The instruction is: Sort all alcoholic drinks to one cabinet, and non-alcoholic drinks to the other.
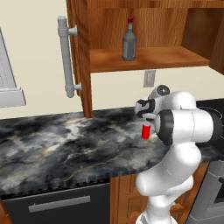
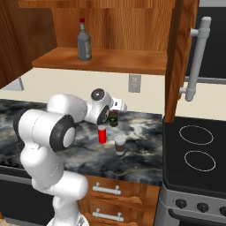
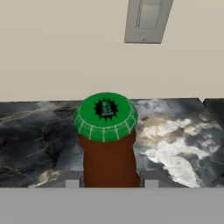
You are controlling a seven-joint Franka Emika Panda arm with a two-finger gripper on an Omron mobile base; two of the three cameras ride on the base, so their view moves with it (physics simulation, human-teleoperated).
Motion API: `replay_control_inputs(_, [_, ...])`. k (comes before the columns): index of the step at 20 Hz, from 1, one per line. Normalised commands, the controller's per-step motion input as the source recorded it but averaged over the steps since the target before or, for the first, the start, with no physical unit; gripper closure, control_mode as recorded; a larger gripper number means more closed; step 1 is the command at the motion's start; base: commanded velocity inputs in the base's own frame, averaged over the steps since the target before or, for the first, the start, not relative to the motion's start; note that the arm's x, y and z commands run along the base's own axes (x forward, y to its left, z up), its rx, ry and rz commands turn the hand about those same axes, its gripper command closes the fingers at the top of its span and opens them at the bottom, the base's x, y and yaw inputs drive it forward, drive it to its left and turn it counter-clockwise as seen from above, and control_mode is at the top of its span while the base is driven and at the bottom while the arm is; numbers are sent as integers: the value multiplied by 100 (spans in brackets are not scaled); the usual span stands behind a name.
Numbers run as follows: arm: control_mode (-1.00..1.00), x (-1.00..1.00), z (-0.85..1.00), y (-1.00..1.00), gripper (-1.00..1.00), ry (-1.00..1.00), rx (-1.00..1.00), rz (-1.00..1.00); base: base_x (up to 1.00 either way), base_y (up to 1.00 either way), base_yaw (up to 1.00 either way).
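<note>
Taking the beer bottle, second of the alcoholic drinks.

My pincer (image 3: 108,181) straddles the beer bottle (image 3: 108,144) on the table (image 3: 39,131), fingers close beside its neck; whether they grip, I cannot tell. Next I judge: clamp, lift, join the grey bottle (image 1: 129,41) on the cabinet (image 1: 144,59) shelf.

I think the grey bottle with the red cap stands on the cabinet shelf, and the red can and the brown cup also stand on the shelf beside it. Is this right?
Not quite. The grey bottle does stand on the cabinet shelf, but the red can and the brown cup stand on the dark marble counter below, as the right base view shows.
</note>
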Motion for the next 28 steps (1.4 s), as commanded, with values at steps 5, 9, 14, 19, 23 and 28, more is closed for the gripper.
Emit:
replay_control_inputs(5, [-100,-8,47,0,100,0,-3,0,0,0,0])
replay_control_inputs(9, [-100,-16,40,0,100,0,-1,0,0,0,0])
replay_control_inputs(14, [-100,-29,21,-2,100,0,0,0,0,0,0])
replay_control_inputs(19, [-100,-34,25,-8,100,0,0,-1,0,0,0])
replay_control_inputs(23, [-100,-34,32,-10,100,-1,0,-1,0,0,0])
replay_control_inputs(28, [-100,-31,38,-10,100,-3,0,-1,0,0,0])
